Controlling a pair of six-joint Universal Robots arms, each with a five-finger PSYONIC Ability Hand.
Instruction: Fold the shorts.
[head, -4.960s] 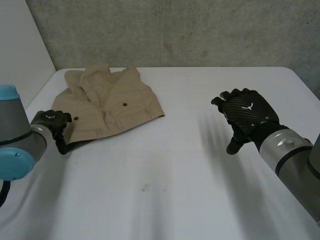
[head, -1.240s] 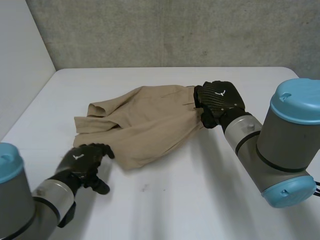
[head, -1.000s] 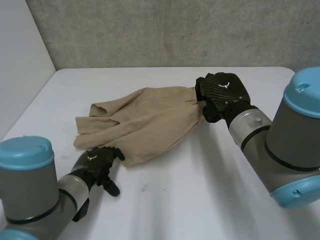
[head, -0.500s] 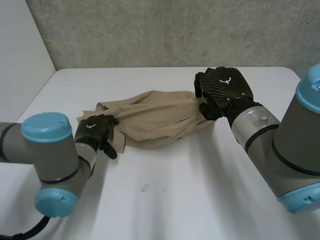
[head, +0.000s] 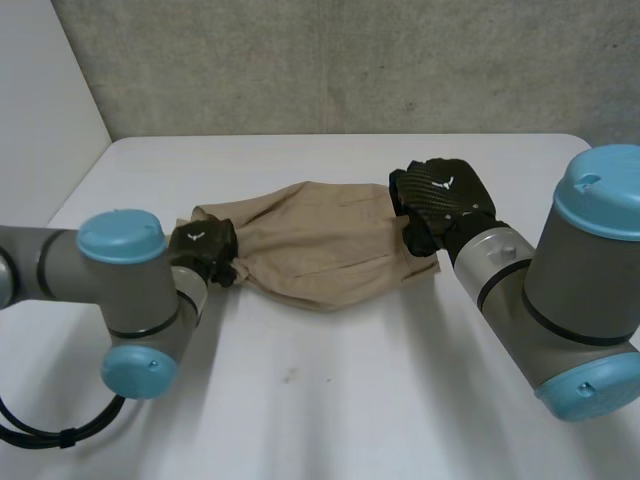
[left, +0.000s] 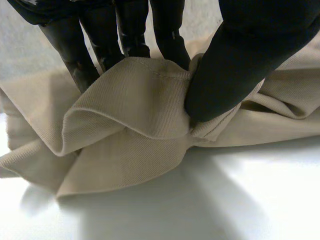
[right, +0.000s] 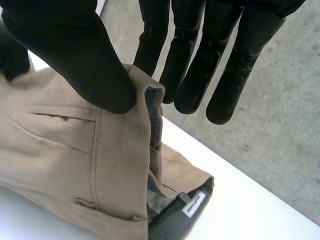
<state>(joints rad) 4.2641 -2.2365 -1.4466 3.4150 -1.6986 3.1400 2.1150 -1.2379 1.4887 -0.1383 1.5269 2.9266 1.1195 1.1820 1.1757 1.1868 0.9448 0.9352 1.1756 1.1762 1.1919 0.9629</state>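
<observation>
Fingers (left: 132, 30) of the left hand (head: 203, 250) stood behind a bunched fold of the tan shorts (head: 320, 255), and the thumb pressed on the front of the fold, so the cloth was pinched between them. This was the end of the shorts at the robot's left. At the opposite end, the right hand (head: 440, 195) clamped the waistband between its thumb and fingers (right: 192, 75). Between the two hands the shorts lay stretched across the white table (head: 350, 400). A small label (right: 192, 205) showed inside the waistband.

Grey arms (head: 60, 272), light-blue caps (head: 600, 192); black left hand (head: 203, 247), right hand (head: 441, 190), white emblems (head: 444, 182).
</observation>
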